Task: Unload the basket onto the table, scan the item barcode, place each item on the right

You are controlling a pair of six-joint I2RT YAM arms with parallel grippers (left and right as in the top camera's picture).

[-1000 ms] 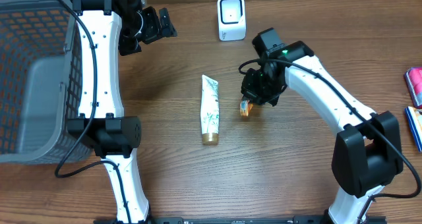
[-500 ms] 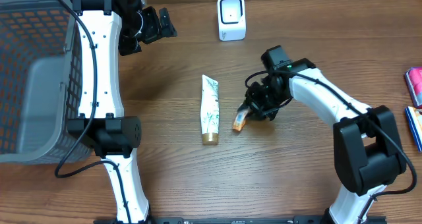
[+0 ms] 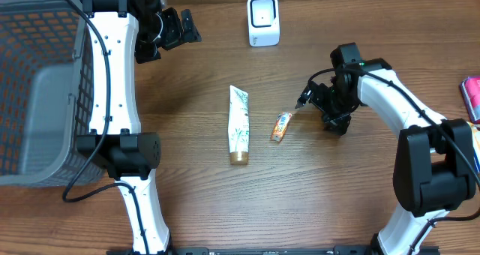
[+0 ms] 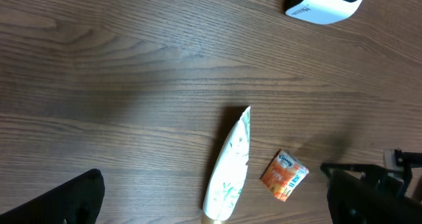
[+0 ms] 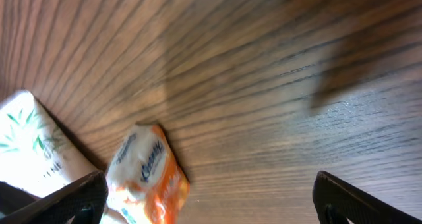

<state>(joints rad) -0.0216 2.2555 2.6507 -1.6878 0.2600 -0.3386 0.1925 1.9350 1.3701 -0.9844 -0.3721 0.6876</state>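
A small orange packet lies flat on the wooden table, just right of a white tube with green leaf print. The white scanner stands at the back centre. My right gripper is open, to the right of the packet and apart from it. In the right wrist view the packet lies by the left finger of my right gripper, with the tube at the left edge. My left gripper hangs open at the back left, holding nothing. The left wrist view shows the tube, packet and scanner.
A grey mesh basket fills the left side of the table. Colourful packaged items lie at the right edge. The left arm's base stands at the front left.
My right gripper opened and let go of the orange packet, which now lies on the table beside the tube. The right arm drew back to the right. The left arm has not moved.
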